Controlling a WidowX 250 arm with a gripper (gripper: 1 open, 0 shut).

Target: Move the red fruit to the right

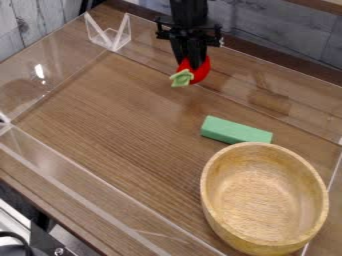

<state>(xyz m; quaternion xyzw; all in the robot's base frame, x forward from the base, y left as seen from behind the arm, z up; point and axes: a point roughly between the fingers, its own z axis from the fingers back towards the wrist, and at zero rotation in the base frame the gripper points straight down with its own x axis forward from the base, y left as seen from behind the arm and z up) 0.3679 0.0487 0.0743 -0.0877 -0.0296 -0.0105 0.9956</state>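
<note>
Your gripper [195,62] is clamped tight on the red fruit [194,72], dark fingers pinching it from above so that its light-green cap sticks out to the lower left. The arm comes down almost vertically from the top edge, claw pointing at the wooden table [120,120]. You have the fruit near the far edge, well apart from the green block [237,130] and wooden bowl [263,195].

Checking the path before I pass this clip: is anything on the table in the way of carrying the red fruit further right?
Nothing visible does. The fingers are shut on the red fruit; the green block and wooden bowl sit nearer the camera, off that line.
</note>
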